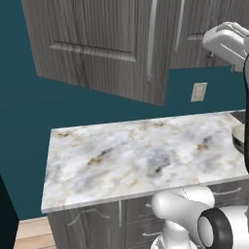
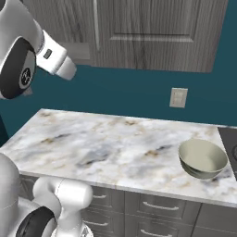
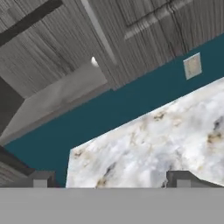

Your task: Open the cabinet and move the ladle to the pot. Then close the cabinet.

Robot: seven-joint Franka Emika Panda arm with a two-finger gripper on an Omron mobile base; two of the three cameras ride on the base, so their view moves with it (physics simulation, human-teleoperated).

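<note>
One pot [image 2: 203,159] whole, right base | left base: maybe its rim [image 1: 239,136]

No readable text, label, brand, number or sign shows on the cabinet [image 2: 157,32], the counter [image 2: 111,148] or the pot [image 2: 202,159].

A teal painted wall [image 2: 129,92] carrying a beige wall plate [image 2: 178,97] backs the white-and-grey marble counter [image 1: 136,155] over grey drawer fronts [image 2: 157,206], with pale wood floor [image 1: 31,233] beside.
</note>
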